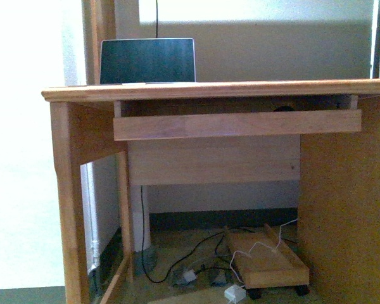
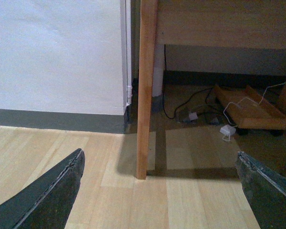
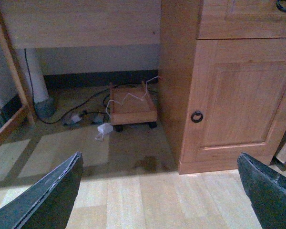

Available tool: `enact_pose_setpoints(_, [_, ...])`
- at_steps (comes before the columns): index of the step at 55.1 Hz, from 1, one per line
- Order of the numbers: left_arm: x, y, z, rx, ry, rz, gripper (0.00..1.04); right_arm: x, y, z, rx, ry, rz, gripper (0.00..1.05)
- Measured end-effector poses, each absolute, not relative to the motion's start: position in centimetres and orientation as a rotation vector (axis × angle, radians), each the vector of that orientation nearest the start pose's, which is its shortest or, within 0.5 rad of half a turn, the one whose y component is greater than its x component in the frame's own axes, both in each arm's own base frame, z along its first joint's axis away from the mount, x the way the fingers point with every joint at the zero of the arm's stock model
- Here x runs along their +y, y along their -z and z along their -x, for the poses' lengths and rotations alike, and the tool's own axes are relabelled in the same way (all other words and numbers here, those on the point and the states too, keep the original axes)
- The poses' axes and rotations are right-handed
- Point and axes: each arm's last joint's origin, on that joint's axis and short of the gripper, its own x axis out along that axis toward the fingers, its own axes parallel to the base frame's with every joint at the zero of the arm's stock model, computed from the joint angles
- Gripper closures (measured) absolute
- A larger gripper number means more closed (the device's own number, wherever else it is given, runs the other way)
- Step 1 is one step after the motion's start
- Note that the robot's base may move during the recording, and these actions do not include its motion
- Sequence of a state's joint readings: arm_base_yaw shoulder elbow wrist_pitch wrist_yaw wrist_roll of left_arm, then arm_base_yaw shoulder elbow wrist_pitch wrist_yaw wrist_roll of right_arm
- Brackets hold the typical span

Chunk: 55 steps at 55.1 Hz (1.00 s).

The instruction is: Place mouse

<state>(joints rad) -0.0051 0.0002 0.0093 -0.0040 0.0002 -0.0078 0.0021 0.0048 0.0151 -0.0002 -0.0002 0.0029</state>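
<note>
A small dark rounded shape [image 1: 282, 108] peeks over the front board of the pull-out tray [image 1: 237, 124] under the desk top; I cannot tell whether it is the mouse. No mouse shows in either wrist view. My left gripper [image 2: 159, 191] is open and empty, low over the wooden floor in front of the desk's left leg [image 2: 147, 90]. My right gripper [image 3: 159, 191] is open and empty, low over the floor in front of the desk's cabinet door [image 3: 238, 95]. Neither arm shows in the front view.
A laptop [image 1: 147, 61] stands open on the wooden desk [image 1: 215, 90] at the back left. Under the desk are a low wheeled wooden stand [image 1: 269, 263], cables and a white adapter [image 1: 235, 293]. A white wall [image 2: 57, 52] is left of the desk.
</note>
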Motion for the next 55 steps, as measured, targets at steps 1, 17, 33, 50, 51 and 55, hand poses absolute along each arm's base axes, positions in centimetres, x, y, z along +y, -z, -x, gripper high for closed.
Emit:
enact_pose_setpoints(1, [-0.05,-16.63,-9.71,-0.005,0.005,0.008,0.08,0.02,-16.83,-9.71,-0.010,-0.003,-0.003,0.07])
enact_pose_setpoints(17, [-0.05,-16.63,-9.71,-0.005,0.004,0.008,0.08,0.02,-16.83,-9.71,-0.010,-0.003,-0.003,0.07])
enact_pose_setpoints(33, [-0.05,-16.62,-9.72,-0.004,0.005,0.008,0.08,0.02,-16.82,-9.71,-0.010,-0.003,-0.003,0.07])
enact_pose_setpoints(50, [-0.05,-16.62,-9.72,-0.004,0.005,0.008,0.08,0.02,-16.82,-9.70,-0.010,-0.003,-0.002,0.07])
enact_pose_setpoints(51, [-0.05,-16.62,-9.72,-0.004,0.005,0.008,0.08,0.02,-16.82,-9.70,-0.010,-0.003,-0.003,0.07])
enact_pose_setpoints(55, [-0.05,-16.62,-9.72,-0.004,0.005,0.008,0.08,0.02,-16.82,-9.70,-0.010,-0.002,-0.003,0.07])
